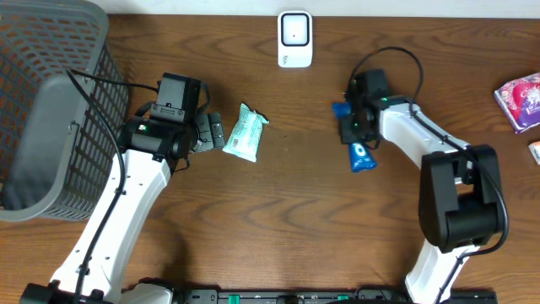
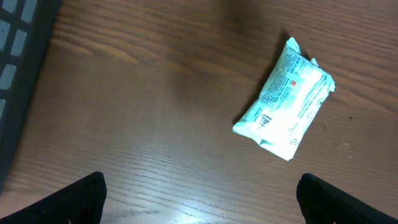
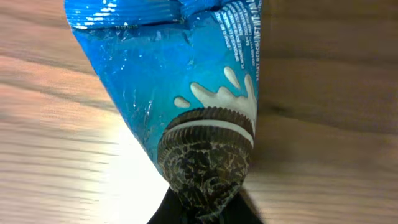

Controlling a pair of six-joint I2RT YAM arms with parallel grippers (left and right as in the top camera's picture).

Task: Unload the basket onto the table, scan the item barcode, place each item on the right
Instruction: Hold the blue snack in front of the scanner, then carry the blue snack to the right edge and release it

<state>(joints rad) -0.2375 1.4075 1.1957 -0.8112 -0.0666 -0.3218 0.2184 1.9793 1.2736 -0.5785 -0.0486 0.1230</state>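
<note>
My right gripper (image 1: 354,128) is shut on a blue cookie packet (image 1: 361,157), pinching it across its middle; the packet lies along the table right of centre. In the right wrist view the packet (image 3: 186,81) fills the frame, with its cookie picture squeezed between my right gripper (image 3: 205,210) jaws. No barcode shows on it. A white scanner (image 1: 294,38) stands at the back centre. My left gripper (image 1: 213,133) is open just left of a mint-green wipes packet (image 1: 245,133). The same packet (image 2: 286,99) lies flat ahead of the left gripper (image 2: 200,199), untouched.
A grey mesh basket (image 1: 51,110) fills the far left, its edge (image 2: 15,62) showing beside the left wrist. A pink packet (image 1: 521,100) and another small item (image 1: 535,152) lie at the right edge.
</note>
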